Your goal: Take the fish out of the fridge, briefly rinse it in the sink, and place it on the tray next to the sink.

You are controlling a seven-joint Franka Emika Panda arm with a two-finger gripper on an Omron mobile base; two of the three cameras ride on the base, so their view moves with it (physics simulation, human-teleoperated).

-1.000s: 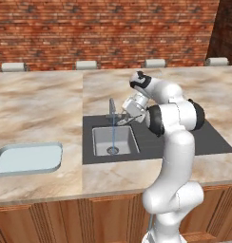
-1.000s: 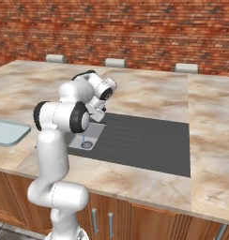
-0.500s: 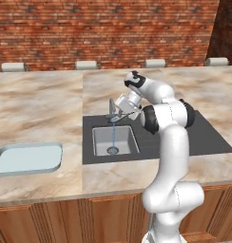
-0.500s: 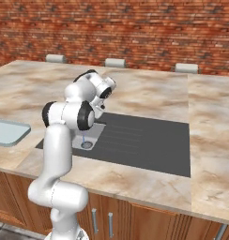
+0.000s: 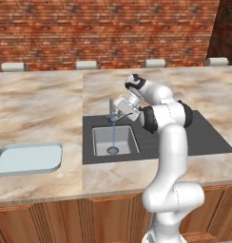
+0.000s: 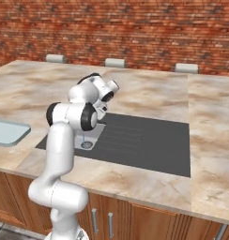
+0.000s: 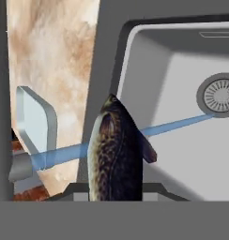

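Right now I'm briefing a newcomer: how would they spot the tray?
Find the marble counter below the brick wall, then the dark panel holding the sink. The tray lies left of it near the front edge: pale blue, shallow, round-cornered, unlike the steel basin.

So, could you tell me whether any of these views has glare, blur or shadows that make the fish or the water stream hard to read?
Hand view: the fish is close and slightly soft-edged, its lower end cropped; the water stream reads clearly against the sink. Left base view: even light, no glare; the stream is thin. Right base view: the arm hides only part of the basin.
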